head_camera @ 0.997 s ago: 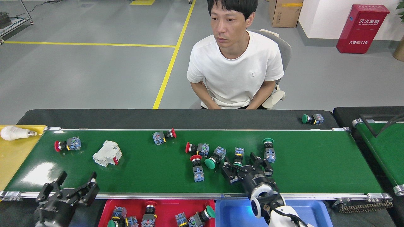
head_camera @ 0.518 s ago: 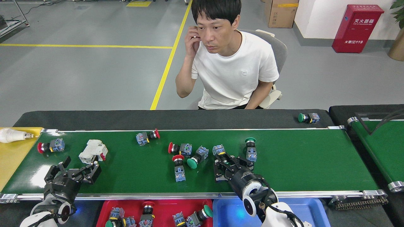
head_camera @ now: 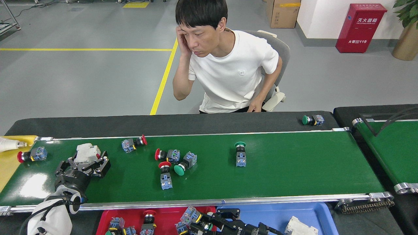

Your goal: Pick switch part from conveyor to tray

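The conveyor is a wide dark-green belt carrying several switch parts: red-capped ones and green-capped ones. My right gripper is low at the bottom edge, over the red tray, shut on a switch part with a blue-grey block. My left gripper stands open on the belt's left end. A white breaker lies between its spread fingers.
A blue tray beside the red one holds a white breaker. One red switch part sits at the belt's left end by a yellow surface. A green one lies on the black table. A person sits behind it. A second belt is at the right.
The parts on the belt have drifted left. My right gripper closed on a switch part and pulled back over the red tray. My left gripper advanced to the white breaker.
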Robot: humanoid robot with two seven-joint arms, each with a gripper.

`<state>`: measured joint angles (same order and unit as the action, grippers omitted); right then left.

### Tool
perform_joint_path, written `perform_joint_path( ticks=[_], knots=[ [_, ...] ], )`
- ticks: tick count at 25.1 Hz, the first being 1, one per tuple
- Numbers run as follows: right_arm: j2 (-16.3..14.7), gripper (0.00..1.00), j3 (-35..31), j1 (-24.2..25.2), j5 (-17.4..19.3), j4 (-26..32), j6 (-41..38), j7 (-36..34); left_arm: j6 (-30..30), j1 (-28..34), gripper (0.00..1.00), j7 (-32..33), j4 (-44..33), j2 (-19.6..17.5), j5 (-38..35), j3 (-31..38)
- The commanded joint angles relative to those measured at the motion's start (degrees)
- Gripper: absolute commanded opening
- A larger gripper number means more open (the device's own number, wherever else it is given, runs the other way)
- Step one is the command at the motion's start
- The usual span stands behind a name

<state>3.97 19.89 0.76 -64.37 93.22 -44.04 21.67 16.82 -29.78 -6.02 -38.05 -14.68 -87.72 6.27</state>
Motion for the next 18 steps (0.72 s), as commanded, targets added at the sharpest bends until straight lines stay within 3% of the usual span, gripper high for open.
perform_joint_path(
  ticks=[1,4,8,13,18],
  knots=[
    [0.7,0.98,-0.1,-0.8,0.3,0.1,-1.0,1.1,-0.1,-1.2,0.44,-2.6,0.6,-1.1,-0.1,-0.7],
    [0.8,0.98,-0.3,-1.5,0.3,-0.1,-1.0,1.1,0.6,-1.2,0.20,-3.2,0.5,-1.5,0.4,-2.4],
    [2.4,0.98,-6.6,-2.7,0.5,0.2,-1.0,1.0,3.2,1.9,0.20,-3.1,-4.7,-1.5,1.2,-1.4],
    [3.9,0.97,-25.9,-5.4,0.7,0.3,-0.6,0.7,6.2,18.7,0.21,2.2,-28.4,-3.1,7.0,5.2],
    [2.5,0.96,-35.8,-5.5,0.5,0.2,12.1,0.4,8.7,37.3,0.21,3.8,-49.4,-2.5,12.8,9.6]
  ],
)
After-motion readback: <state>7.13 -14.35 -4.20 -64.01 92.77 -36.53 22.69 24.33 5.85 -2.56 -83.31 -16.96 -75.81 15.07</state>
